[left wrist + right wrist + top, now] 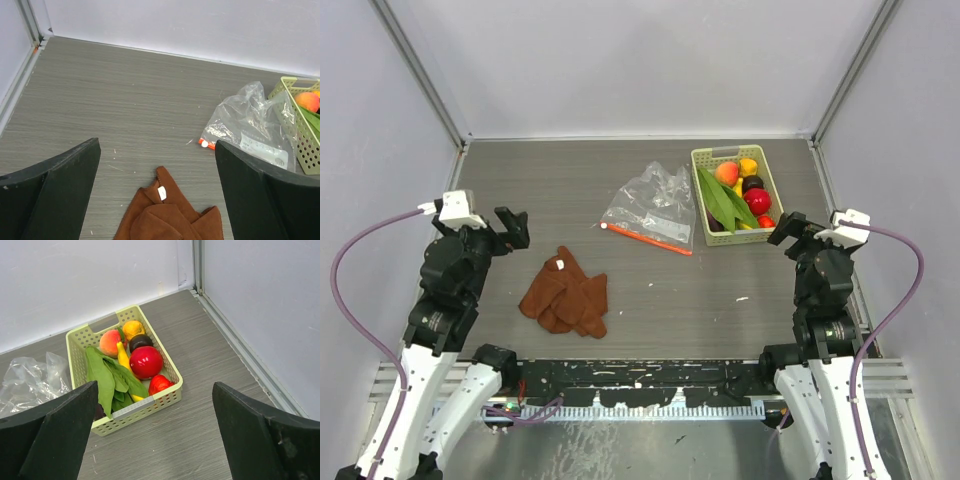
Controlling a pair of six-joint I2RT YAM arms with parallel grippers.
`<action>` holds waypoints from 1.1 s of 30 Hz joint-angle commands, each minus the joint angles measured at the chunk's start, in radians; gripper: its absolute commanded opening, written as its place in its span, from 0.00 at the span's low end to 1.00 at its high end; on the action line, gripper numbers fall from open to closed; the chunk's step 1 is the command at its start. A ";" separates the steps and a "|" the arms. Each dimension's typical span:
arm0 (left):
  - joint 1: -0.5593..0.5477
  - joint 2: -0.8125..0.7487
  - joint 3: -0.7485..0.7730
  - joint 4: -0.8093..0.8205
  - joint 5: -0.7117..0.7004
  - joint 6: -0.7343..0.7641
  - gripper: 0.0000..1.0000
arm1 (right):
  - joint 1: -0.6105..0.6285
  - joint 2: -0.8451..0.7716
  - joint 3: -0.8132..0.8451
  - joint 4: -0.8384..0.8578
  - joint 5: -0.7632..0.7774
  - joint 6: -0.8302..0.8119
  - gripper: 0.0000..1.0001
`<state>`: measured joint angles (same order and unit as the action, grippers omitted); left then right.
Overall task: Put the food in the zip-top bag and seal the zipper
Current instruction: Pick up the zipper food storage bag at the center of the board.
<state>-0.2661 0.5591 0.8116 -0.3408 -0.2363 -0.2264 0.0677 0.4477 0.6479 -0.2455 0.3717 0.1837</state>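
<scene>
Grey wood-grain tabletop (570,190) is enclosed by plain white walls. All of the food is seen in a pale green slotted basket (713,152) at the far right. A peach (726,173) and an orange-yellow piece (748,166) are placed at its far end, and a dark purple piece (752,184) and a red apple (757,200) sit nearer. A yellow banana (121,354) is wedged between peach and apple, long green leaves (722,203) are laid along the left side, and a smaller red piece (158,384) is tucked in the near right corner. The zip-top bag (655,205) is laid flat just left of the basket, its right edge appearing to touch it. The zipper (650,238) runs along the bag's near edge, with a white end tab (204,143) at the left. A white label (257,146) is seen on the bag, but its print is too small to be read. Nearer and further left, apart from the bag, a rust-brown cloth (567,295) is crumpled; no writing can be made out on its small white tag (161,193). The left gripper (156,144) is held over the near left of the table and the right gripper (154,385) near the basket, both with jaws spread wide and nothing grasped.
</scene>
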 commanded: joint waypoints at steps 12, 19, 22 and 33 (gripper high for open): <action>0.005 0.167 0.139 -0.022 0.164 -0.145 0.98 | -0.005 -0.044 0.018 0.037 -0.006 0.017 1.00; 0.005 0.305 0.143 0.006 0.257 -0.295 0.98 | -0.005 -0.049 0.046 0.008 -0.010 0.024 1.00; -0.001 0.375 0.130 0.058 0.310 -0.358 0.98 | -0.005 -0.069 0.041 0.006 -0.029 0.023 1.00; -0.017 0.739 0.166 0.172 0.447 -0.468 1.00 | -0.004 -0.099 0.013 0.013 -0.075 0.036 1.00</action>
<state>-0.2760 1.1973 0.9344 -0.2638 0.1383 -0.6464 0.0677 0.3553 0.6479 -0.2707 0.3206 0.2058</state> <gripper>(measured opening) 0.989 0.998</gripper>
